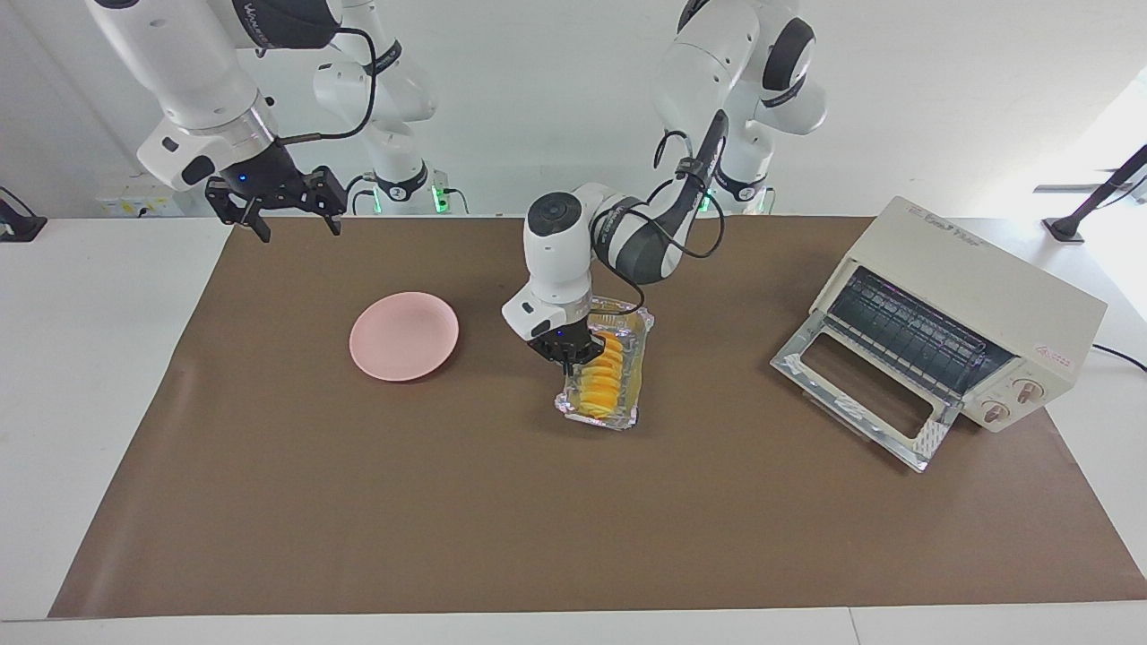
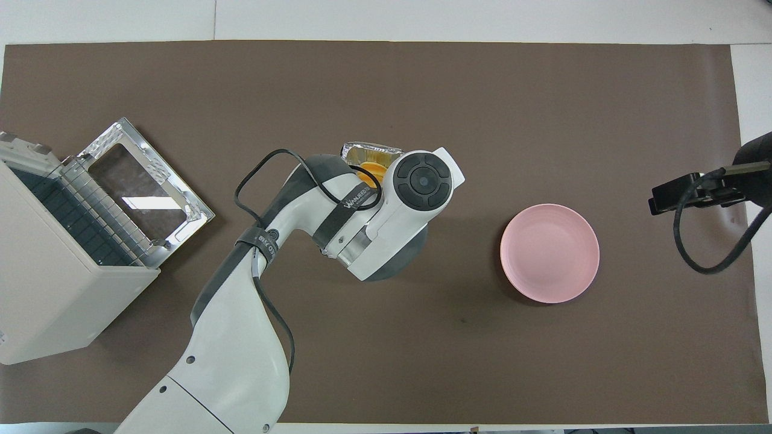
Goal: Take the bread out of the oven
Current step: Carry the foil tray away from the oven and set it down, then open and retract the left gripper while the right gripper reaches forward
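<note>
Left gripper point(image 1: 566, 356) sits low over ridged bread point(image 1: 599, 381) in crinkled foil tray point(image 1: 618, 414) — grip unclear, perhaps touching. Right gripper point(image 1: 278, 208) waits spread and empty, at the plate's point(image 1: 403, 336) eleven o'clock in the facing view; boxy oven point(image 1: 977, 296) — door down.

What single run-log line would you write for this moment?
oven: door open, rack bare | bread: in foil tray on mat | left gripper: down at bread | right gripper: open, waiting above mat near plate
</note>
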Controlling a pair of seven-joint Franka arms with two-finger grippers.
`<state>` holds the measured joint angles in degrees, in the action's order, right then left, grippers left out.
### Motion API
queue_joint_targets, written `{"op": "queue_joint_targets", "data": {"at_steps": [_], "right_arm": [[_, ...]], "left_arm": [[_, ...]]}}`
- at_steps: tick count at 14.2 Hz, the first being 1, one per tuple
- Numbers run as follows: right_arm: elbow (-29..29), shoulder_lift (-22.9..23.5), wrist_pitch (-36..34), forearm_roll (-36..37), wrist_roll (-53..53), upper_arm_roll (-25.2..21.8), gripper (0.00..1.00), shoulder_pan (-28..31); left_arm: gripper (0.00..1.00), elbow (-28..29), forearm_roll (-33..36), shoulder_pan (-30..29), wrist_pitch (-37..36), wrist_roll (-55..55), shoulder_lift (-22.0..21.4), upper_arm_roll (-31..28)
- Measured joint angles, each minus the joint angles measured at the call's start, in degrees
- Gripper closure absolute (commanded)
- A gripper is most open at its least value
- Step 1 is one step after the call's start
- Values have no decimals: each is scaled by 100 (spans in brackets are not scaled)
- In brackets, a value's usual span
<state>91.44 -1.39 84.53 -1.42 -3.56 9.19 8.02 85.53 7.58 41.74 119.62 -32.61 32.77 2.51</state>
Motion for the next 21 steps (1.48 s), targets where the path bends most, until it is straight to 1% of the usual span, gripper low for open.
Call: {"op": "queue_joint_targets", "data": {"at_steps": [5, 6, 7, 8, 9, 10, 13, 16, 18, 21], "right_arm": [[0, 0, 0, 0, 0, 0, 0, 0], [0, 0, 0, 0, 0, 0, 0, 0], [0, 0, 0, 0, 0, 0, 0, 0], [0, 0, 0, 0, 0, 0, 0, 0], [0, 0, -11, 0, 0, -2, 0, 3], [0, 0, -47, 0, 0, -6, 0, 9], [0, -1, -98, 0, 0, -11, 0, 10], [0, -2, -100, 0, 0, -8, 0, -3], [0, -3, -100, 0, 0, 16, 0, -24], [57, -5, 107, -3, 0, 44, 0, -203]], "left_arm": [[100, 189, -21, -9, 80, -573, 3, -43], [83, 193, -24, -9, 103, -613, 3, -45], [61, 193, -26, -12, 121, -650, 3, -47], [46, 193, -29, -16, 130, -707, 2, -51], [24, 192, -35, -22, 135, -767, 2, -57], [0, 191, -46, -28, 135, -805, 2, -70], [0, 179, -56, -115, 134, -858, -5, -139], [0, 124, -56, -497, 136, -858, -137, -173], [0, 62, -57, -952, 98, -848, -497, -186], [0, 66, -59, -1667, -415, -774, -1176, -198]]}}
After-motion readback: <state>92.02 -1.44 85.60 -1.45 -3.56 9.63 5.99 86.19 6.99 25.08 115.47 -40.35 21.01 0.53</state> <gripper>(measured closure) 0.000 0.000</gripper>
